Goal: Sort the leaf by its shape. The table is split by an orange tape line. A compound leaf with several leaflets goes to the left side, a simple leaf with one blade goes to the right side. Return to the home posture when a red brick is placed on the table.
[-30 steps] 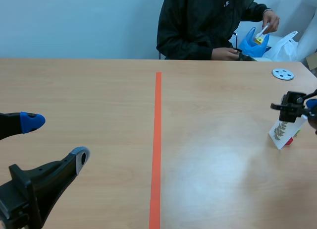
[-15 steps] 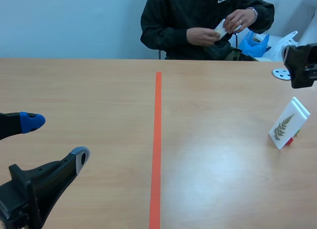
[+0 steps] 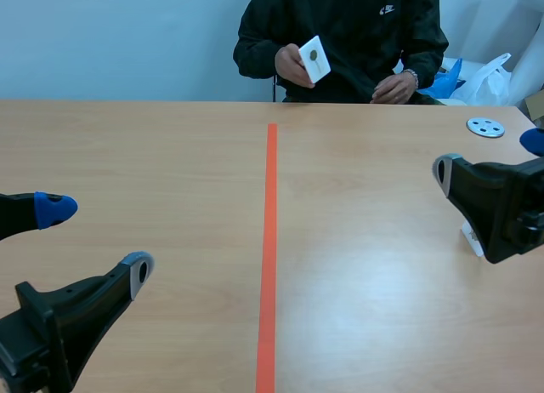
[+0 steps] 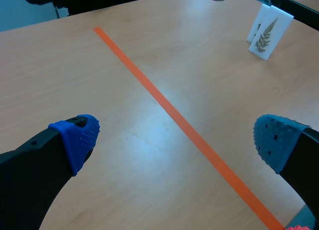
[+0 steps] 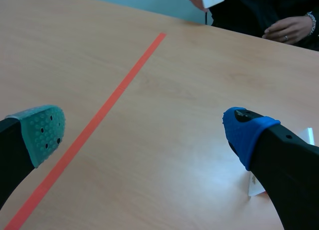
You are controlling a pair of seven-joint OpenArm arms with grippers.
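1. In the foreground, left of the line, the left gripper [image 3: 95,238] hangs low over the wooden table [image 3: 170,155]. Its two fingers are spread wide with nothing between them, one pad blue and the other grey.
2. A single orange tape line [image 3: 270,240] runs straight away from the robot and splits the table in two. In the left wrist view it passes between that gripper's fingers.
3. Right of the line, the right gripper [image 3: 488,156] sits over the table's right edge. Its two fingers are also wide apart and hold nothing, one pad grey-green and one blue.
4. One fern card [image 4: 266,36], white and printed with a frond of many leaflets, stands upright on the right half of the table, well apart from the line. A second white panel stands just behind it. In the scene view the right gripper hides all but a white corner of the card.
5. One grey disc [image 3: 485,127] pierced with holes lies flat near the far right corner.
6. At the far side, one person [image 3: 357,27] in a dark jacket sits across the table. One hand [image 3: 291,65] holds up a small white card [image 3: 314,59] bearing one dark oval mark, too small to read. The other hand [image 3: 393,88] rests at the table edge.
7. Behind the person are one blue bag [image 3: 446,74] and one white plastic bag [image 3: 493,80].
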